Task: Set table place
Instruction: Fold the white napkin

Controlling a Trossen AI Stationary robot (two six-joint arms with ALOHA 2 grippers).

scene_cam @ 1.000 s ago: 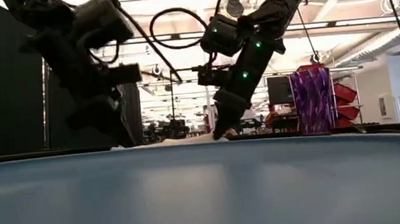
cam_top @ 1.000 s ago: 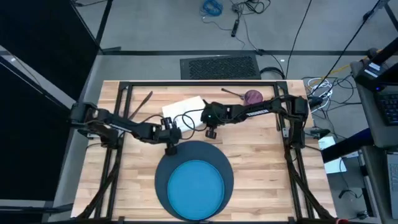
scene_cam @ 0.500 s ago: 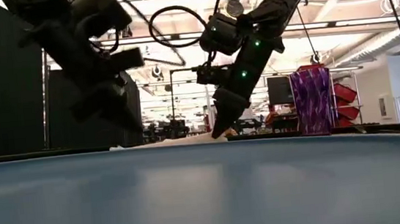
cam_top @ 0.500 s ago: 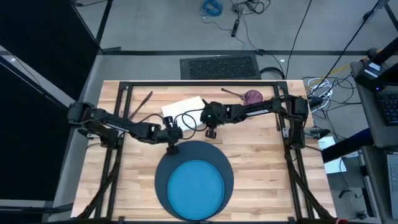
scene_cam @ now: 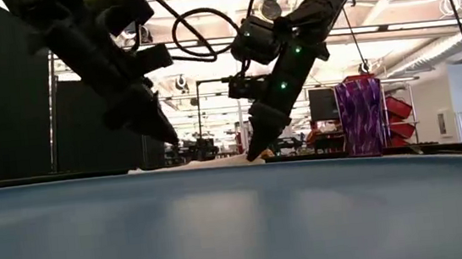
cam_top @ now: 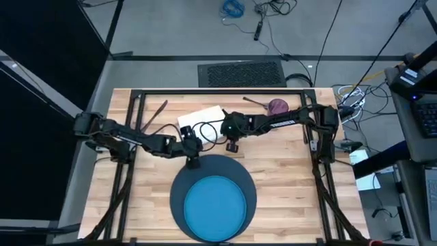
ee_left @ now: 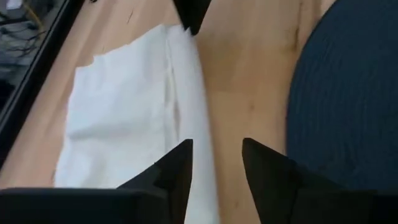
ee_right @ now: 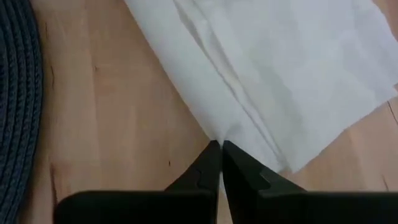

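Two grippers meet at the white napkin (cam_top: 202,119), which lies on the table (cam_top: 287,171) just beyond the navy mat (cam_top: 179,191). Left of it, a utensil (cam_top: 156,114) waits untouched. The left gripper (ee_left: 216,163) has swung in over the napkin's near edge, fingers parted. The right gripper (ee_right: 221,152) stays clenched on the napkin's corner. Right of the napkin stands the purple cup (cam_top: 278,106). Folding or shifting the napkin looks imminent.

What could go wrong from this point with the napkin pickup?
The right gripper is shut on only the thin edge of the white paper napkin, so it might slip free or tear. The left gripper is open close beside the same napkin near the dark navy round woven mat; the two arms could bump.
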